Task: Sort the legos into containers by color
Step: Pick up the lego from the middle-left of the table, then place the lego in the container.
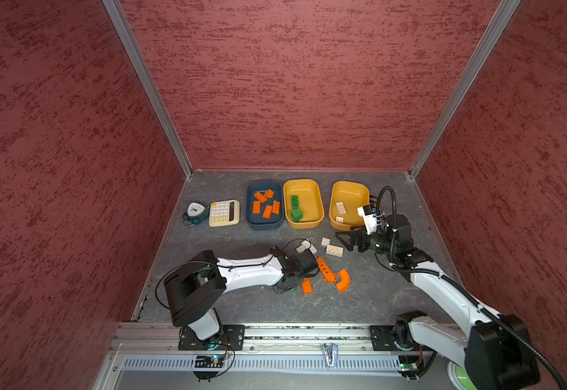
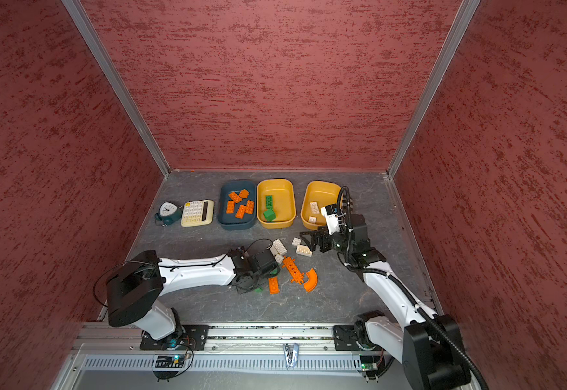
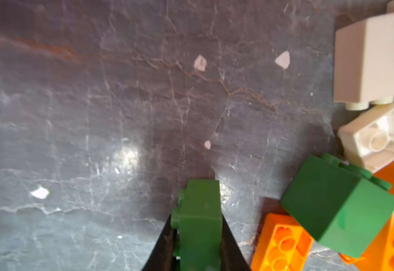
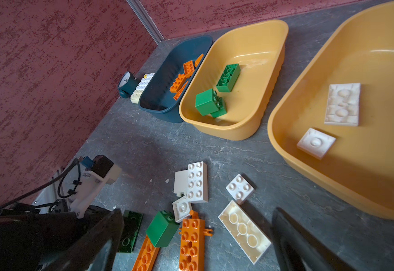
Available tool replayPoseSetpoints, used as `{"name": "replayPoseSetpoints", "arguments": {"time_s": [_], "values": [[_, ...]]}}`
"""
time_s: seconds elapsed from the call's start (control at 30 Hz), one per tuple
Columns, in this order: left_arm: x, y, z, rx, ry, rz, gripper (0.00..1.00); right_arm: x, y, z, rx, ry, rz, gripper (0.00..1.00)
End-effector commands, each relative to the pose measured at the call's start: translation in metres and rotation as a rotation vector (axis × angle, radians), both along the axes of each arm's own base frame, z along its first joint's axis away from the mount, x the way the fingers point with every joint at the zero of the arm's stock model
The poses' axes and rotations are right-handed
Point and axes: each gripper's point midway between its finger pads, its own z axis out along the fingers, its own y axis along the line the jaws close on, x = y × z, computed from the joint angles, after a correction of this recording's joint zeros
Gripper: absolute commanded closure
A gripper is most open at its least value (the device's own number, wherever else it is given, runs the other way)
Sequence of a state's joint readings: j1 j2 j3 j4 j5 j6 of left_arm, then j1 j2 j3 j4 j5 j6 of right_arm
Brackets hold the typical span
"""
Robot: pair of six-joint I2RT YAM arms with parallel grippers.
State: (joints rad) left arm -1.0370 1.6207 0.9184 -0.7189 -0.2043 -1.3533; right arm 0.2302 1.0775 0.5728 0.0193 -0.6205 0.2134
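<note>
We see the left gripper (image 3: 197, 221) clenched on a green studded plastic brick (image 3: 200, 201), down among the loose pile on the grey stone-patterned table (image 3: 97, 117). We cannot tell whether the brick has cleared the surface. The jaws pinch only its near end, so we judge it could pivot or slip out on the lift. Just beside it a green plastic cube brick (image 3: 339, 206) leans on a flat orange plastic brick (image 3: 283, 244). A careless rise or swing could topple that cube into the upturned white plastic brick (image 3: 374, 138) next to it. The right gripper (image 1: 342, 240) hangs with jaws spread, holding nothing, near the cream plastic bricks (image 1: 334, 250) in front of the tubs. If both arms head for the row together, we think they could cross. Green belongs in the middle mustard yellow plastic tub (image 1: 304, 223), which looks just like the right mustard yellow plastic tub (image 1: 349, 197), so a drop into the wrong one is another risk. The dark teal-blue plastic tub (image 1: 264, 225) holds five orange bricks. The middle tub, right against it, holds a long green brick and a green cube. The right tub, standing apart, holds two white flat pieces. The long holed orange piece (image 1: 325, 270) and the orange curved arc (image 1: 343, 281) lie unsorted on the table.
</note>
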Motion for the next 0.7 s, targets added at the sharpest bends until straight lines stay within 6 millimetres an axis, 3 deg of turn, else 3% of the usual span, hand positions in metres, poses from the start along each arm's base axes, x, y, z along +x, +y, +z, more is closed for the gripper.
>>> {"name": "replayPoseSetpoints", "arguments": {"time_s": [0.0,0.13,0.4,0.53,0.67], "values": [[0.015,0.012,0.023,0.024,-0.038,-0.059,0.83,-0.008,0.007,0.013,0.038,-0.039,0.045,0.01],[0.053,0.012,0.055,-0.005,-0.098,-0.184,0.83,-0.01,0.011,0.022,0.055,-0.055,0.073,0.01],[0.158,0.0,0.117,-0.035,-0.253,-0.399,0.83,-0.009,0.02,0.042,0.081,-0.089,0.115,0.01],[0.205,-0.017,0.136,-0.096,-0.328,-0.464,0.83,-0.005,0.021,0.047,0.076,-0.097,0.112,0.01],[0.251,-0.036,0.143,-0.143,-0.377,-0.531,0.83,0.001,0.021,0.048,0.061,-0.095,0.103,0.01]]}}
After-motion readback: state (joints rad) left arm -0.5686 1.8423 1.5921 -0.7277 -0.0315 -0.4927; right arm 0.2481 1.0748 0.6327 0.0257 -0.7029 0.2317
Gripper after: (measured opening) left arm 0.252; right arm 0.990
